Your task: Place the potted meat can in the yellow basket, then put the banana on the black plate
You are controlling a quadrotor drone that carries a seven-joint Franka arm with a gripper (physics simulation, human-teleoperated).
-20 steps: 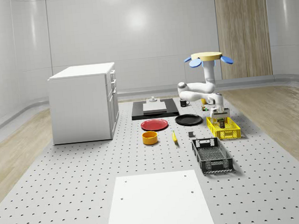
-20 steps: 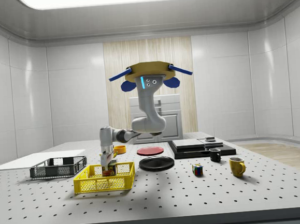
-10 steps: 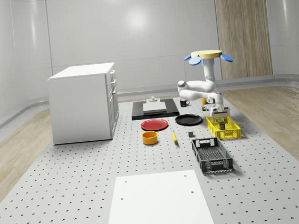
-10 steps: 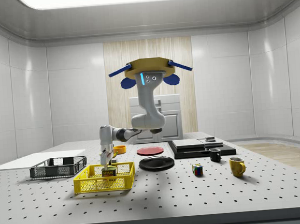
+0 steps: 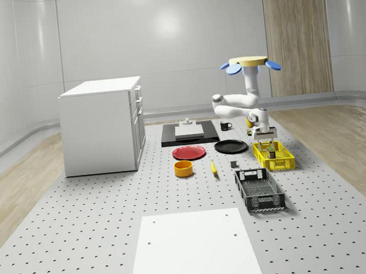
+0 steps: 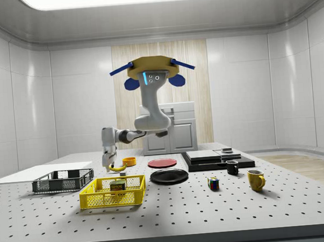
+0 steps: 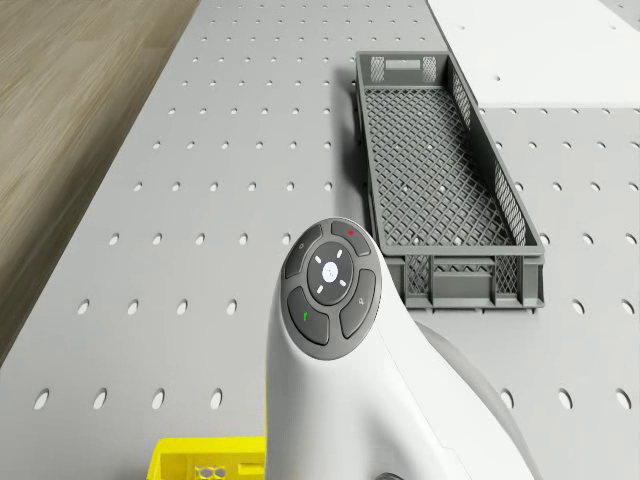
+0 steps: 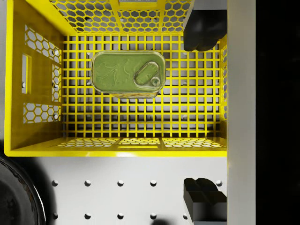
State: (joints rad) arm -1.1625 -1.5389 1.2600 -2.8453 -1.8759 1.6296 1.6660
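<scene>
The potted meat can (image 8: 126, 74) lies flat on the floor of the yellow basket (image 8: 14, 93), its green lid with pull tab facing up. In the side view the can (image 6: 118, 185) sits inside the basket (image 6: 113, 199). My gripper (image 8: 204, 117) hangs open and empty above the basket's edge, with both dark fingertips (image 8: 204, 30) apart. It also appears in the side view (image 6: 106, 167) and whole-scene view (image 5: 264, 135). The drone (image 5: 249, 62) hovers behind the basket. The banana (image 5: 213, 167) lies on the table, apart from the black plate (image 5: 230, 146).
A black mesh crate (image 7: 440, 180) stands in front of the basket. A red plate (image 5: 190, 152) and an orange bowl (image 5: 184, 168) sit left of the black plate. Mugs (image 6: 256, 180) and a small cube (image 6: 213, 183) stand to the side view's right. A white cabinet (image 5: 104, 125) stands at the whole-scene view's left.
The gripper let go of the can, which now rests in the basket, and rose clear above it. The drone climbed and shifted toward the side view's left.
</scene>
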